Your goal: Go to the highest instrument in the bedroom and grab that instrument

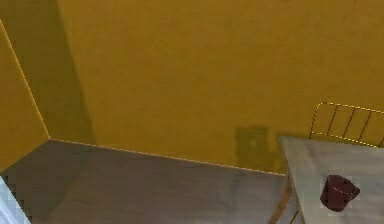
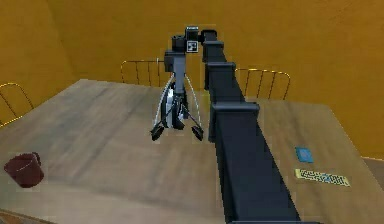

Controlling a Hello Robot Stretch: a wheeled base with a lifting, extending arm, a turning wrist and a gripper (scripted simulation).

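Note:
My arm [image 2: 232, 120] reaches out over a wooden table [image 2: 100, 130] as a dark bar ending in two white marker squares. The gripper [image 2: 176, 132] hangs left of them, above the middle of the tabletop, its thin fingers [image 2: 158, 125] pointing down. A dark shape sits between the fingers, and I cannot tell whether the gripper holds anything. On the table's near left corner stands a dark red mug [image 2: 22, 168]. The mug [image 1: 338, 190] also stands on the table's corner [image 1: 310, 160] at the forward view's right.
Yellow wire-backed chairs [image 2: 145, 70] [image 2: 262, 82] stand along the table's far side, another [image 2: 10, 100] at its left end, and one [image 1: 345, 122] in the forward view. A small blue item [image 2: 304, 155] and a flat pale strip [image 2: 322, 177] lie right of the arm. Ochre walls meet at a corner ahead, with open grey floor [image 1: 150, 185].

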